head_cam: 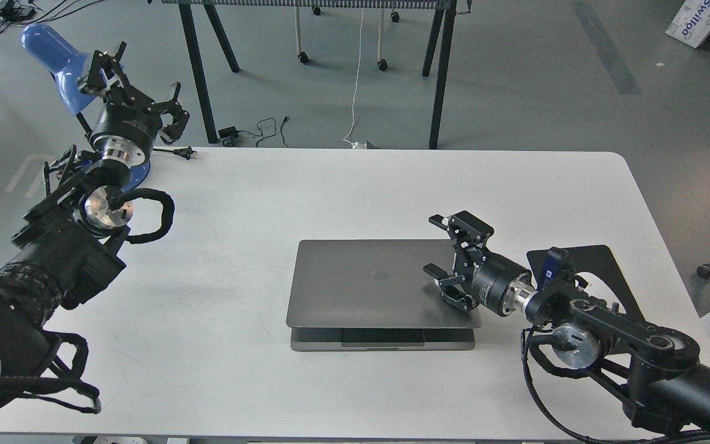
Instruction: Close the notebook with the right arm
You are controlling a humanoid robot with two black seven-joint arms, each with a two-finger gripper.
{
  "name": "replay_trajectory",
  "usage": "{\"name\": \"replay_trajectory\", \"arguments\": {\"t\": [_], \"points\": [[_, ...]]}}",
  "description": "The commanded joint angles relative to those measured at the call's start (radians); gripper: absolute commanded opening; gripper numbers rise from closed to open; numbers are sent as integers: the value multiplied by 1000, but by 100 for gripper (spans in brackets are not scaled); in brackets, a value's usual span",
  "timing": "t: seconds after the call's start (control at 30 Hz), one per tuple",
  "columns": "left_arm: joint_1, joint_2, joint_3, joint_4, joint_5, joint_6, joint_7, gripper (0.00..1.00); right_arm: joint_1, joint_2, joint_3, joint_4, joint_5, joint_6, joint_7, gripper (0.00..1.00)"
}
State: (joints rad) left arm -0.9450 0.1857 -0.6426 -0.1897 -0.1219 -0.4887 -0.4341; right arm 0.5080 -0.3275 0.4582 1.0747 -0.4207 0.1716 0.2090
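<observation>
Right pincer [447, 259]: fingers spread wide, empty, hanging over the right edge of the lid at about 3 o'clock from the apple logo; whether a finger touches the lid I cannot tell.
Notebook [367, 280]: near the middle of the table, lid lowered almost flat, logo up; a thin strip of the base with the trackpad shows under the front edge at 6 o'clock.
Right arm [607, 333]: comes in from 4 o'clock, silver wrist ring and small blue part just behind the pincer.
Mouse pad [601, 256]: flat and black, at 3 o'clock from the notebook, partly under the arm.
Table [238, 370]: white, rounded corners.
Left pincer [130, 89]: at 10 o'clock, raised, fingers apart, holding nothing.
Lamp [53, 58]: blue, just behind the left pincer.
</observation>
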Motion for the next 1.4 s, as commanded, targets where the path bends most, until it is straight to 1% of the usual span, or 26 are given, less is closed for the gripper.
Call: {"name": "replay_trajectory", "arguments": {"t": [0.0, 0.47, 0.97, 1.07, 1.2, 1.37], "points": [[-1, 0, 1, 0, 1, 0, 0, 100, -5, 30, -1, -48, -19, 0, 0, 100], [0, 0, 0, 0, 1, 0, 0, 100, -8, 62, -3, -116, -39, 3, 3, 100], [0, 0, 0, 0, -1, 0, 0, 100, 3, 64, 11, -111, -36, 3, 3, 100], [0, 0, 0, 1, -1, 0, 0, 100, 14, 55, 69, -98, -32, 11, 6, 100], [0, 0, 0, 1, -1, 0, 0, 100, 17, 47, 236, -64, -30, 17, 0, 100], [0, 0, 0, 1, -1, 0, 0, 100, 63, 44, 454, -87, -21, 9, -10, 100]]}}
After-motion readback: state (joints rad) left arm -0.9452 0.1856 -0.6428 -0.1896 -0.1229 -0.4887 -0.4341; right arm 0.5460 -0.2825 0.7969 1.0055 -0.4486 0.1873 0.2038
